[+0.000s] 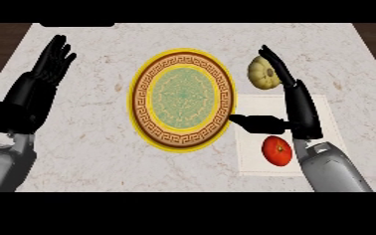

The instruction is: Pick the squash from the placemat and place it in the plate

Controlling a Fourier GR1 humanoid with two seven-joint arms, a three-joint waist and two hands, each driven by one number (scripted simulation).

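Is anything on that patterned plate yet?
No. The plate holds nothing: its whole pattern shows. The squash lies beside it, by the open right hand.

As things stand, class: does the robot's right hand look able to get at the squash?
Probably yes. The right hand is open with its fingertips right beside the squash, and nothing lies between them. The tomato sits lower on the placemat, out of the way.
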